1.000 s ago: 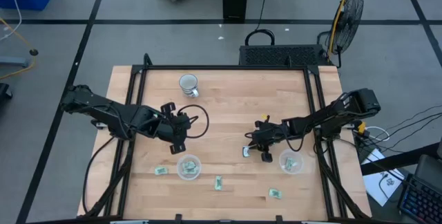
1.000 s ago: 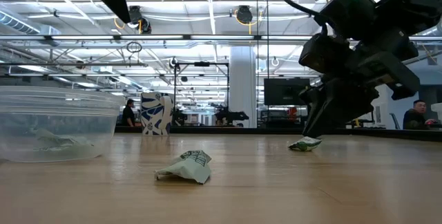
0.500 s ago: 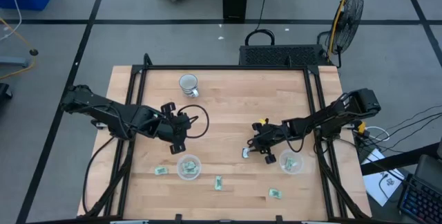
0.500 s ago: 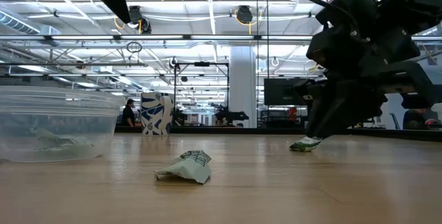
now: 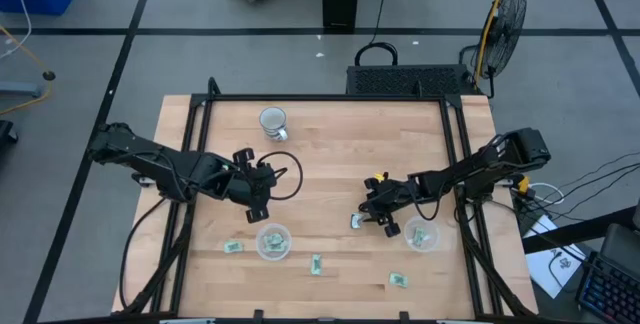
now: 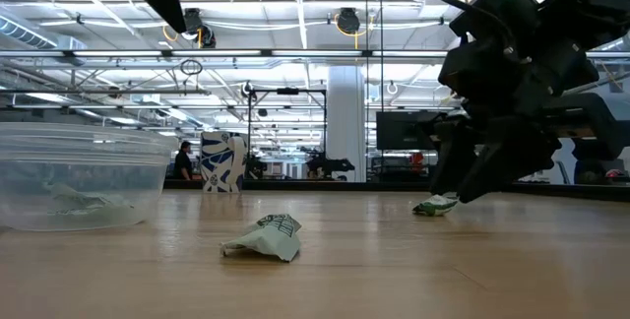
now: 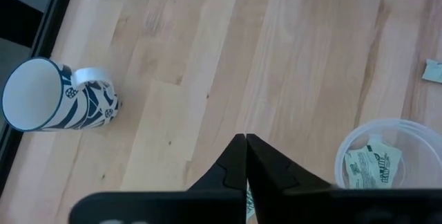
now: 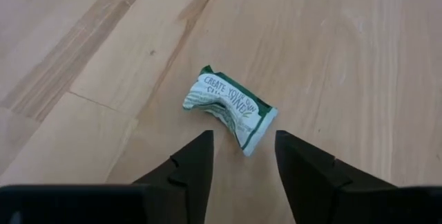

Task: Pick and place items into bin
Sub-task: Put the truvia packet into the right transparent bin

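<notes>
My right gripper (image 8: 243, 146) is open and low over the table, its fingertips on either side of the near end of a pale-green wrapped item (image 8: 230, 108) that lies flat on the wood (image 5: 356, 222). I cannot tell whether they touch it. Just right of it stands a clear round cup-shaped bin (image 5: 421, 234) with an item inside. My left gripper (image 7: 245, 141) is shut, with nothing showing at its tips. It hangs above the table (image 5: 260, 210) beside a second clear bin (image 5: 272, 241), which holds an item (image 7: 371, 167).
Loose wrapped items lie near the front edge (image 5: 233, 247), (image 5: 316, 264), (image 5: 399, 280); one of them is close to the low camera (image 6: 264, 238). A white-and-blue patterned mug (image 5: 273, 122) stands upright at the far side, left of centre. A black frame (image 5: 320, 98) rims the table.
My right gripper has stayed over the wrapped item, rolled about its own axis and opened; its two fingers now stand apart. The item lies where it was. My left arm has kept still.
</notes>
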`<act>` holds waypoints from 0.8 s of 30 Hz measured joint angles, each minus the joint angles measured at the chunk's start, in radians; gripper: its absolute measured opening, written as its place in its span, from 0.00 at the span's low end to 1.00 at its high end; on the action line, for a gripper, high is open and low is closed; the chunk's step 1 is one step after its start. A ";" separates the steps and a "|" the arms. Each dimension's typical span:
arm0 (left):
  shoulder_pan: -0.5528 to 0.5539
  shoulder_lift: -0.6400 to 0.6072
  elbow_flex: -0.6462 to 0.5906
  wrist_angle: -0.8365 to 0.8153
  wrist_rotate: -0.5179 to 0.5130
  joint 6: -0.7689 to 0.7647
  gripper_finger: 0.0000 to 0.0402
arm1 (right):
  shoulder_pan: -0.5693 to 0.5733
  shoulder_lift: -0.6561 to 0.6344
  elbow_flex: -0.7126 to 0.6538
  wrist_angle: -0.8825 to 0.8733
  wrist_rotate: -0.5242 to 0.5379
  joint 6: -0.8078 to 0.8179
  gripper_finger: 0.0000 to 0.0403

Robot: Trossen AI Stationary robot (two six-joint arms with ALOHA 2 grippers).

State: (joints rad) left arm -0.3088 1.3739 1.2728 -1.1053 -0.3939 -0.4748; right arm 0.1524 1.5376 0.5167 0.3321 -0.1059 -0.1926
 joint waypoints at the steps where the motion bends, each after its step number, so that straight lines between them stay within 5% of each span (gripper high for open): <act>1: 0.000 0.000 0.000 0.000 0.000 0.000 0.03 | 0.000 0.000 0.000 0.000 0.000 0.007 0.37; 24: 0.000 0.000 0.000 0.002 0.000 -0.006 0.05 | -0.016 0.108 0.001 0.090 -0.002 0.068 0.32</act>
State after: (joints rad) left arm -0.3088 1.3739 1.2724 -1.1030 -0.3939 -0.4808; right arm 0.1368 1.6458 0.5179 0.4221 -0.1078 -0.1249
